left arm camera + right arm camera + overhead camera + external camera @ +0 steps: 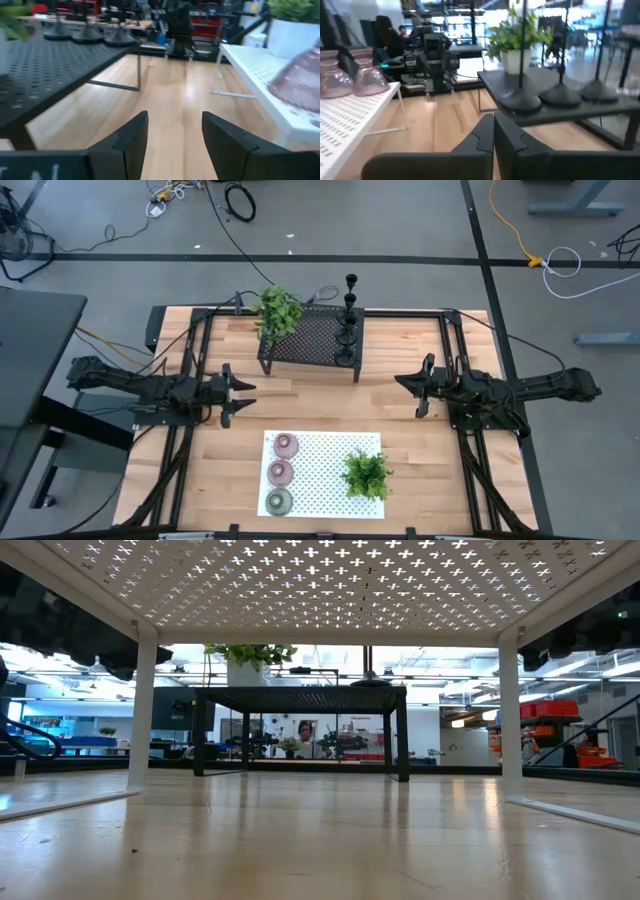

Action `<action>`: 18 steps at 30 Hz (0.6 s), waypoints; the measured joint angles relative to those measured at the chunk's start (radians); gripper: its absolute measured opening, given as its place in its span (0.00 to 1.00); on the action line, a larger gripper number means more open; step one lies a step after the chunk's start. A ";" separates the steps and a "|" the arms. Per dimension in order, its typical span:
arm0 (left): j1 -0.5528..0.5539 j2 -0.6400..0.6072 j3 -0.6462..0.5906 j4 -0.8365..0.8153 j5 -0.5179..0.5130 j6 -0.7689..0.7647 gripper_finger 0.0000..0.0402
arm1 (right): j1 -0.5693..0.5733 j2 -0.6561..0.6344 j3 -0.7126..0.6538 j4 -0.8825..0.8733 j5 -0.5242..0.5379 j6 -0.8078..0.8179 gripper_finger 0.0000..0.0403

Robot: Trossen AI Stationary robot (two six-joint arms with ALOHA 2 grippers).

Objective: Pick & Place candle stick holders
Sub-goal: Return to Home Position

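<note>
"Pale wood table [300, 395] — how do the claws stand over it?"

"The left gripper [243, 397] has its fingers parted with nothing between them, at the table's left side. The right gripper [403, 383] has its fingers pressed together, empty, at the right side."

"And the holders?"

"Two pink glass holders [287, 445] and an olive-green holder [279, 501] sit in a row on the white shelf [330, 450], with a plant [367, 473] beside them. The slim black holders [349, 320] stand in a line on the black mesh rack [310, 338] — well apart from both grippers."
</note>
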 joint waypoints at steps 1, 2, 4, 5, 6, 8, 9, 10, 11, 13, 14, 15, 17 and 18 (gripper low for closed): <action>0.000 0.000 0.000 0.000 -0.013 -0.001 0.47 | 0.000 0.000 0.000 -0.012 0.012 0.026 0.02; 0.000 0.000 0.000 0.002 -0.018 -0.006 0.47 | 0.000 0.000 0.000 -0.022 0.021 0.056 0.02; 0.000 0.002 0.000 -0.002 -0.021 -0.023 0.47 | 0.000 0.000 0.000 -0.023 0.028 0.096 0.02; 0.000 0.002 0.000 0.000 -0.021 -0.026 0.47 | 0.000 0.000 0.000 -0.024 0.027 0.103 0.02; 0.000 0.001 0.000 0.001 -0.021 -0.027 0.47 | 0.000 0.000 0.000 -0.023 0.026 0.104 0.02; 0.000 0.002 0.000 -0.001 -0.021 -0.026 0.47 | 0.000 0.000 0.000 -0.018 0.027 0.096 0.02; 0.000 0.002 0.000 0.000 -0.021 -0.026 0.47 | 0.000 0.000 0.000 -0.019 0.027 0.092 0.02; 0.000 0.001 0.000 0.000 -0.021 -0.027 0.47 | 0.000 0.000 0.000 -0.019 0.026 0.090 0.02; 0.000 0.002 0.000 0.000 -0.021 -0.028 0.47 | 0.000 0.000 0.000 -0.019 0.027 0.090 0.02; 0.000 0.002 0.000 0.000 -0.021 -0.028 0.47 | 0.000 0.000 0.000 -0.019 0.027 0.089 0.02; 0.000 0.002 0.000 0.000 -0.021 -0.029 0.47 | 0.000 0.000 0.000 -0.019 0.026 0.089 0.02; 0.000 0.002 0.000 0.000 -0.021 -0.029 0.47 | 0.000 0.000 0.000 -0.019 0.027 0.089 0.02; 0.000 0.001 0.000 -0.001 -0.021 -0.028 0.47 | 0.001 -0.001 0.000 -0.020 0.027 0.089 0.02; 0.000 -0.001 0.000 -0.001 -0.022 -0.029 0.47 | 0.001 -0.005 0.000 -0.023 0.028 0.089 0.02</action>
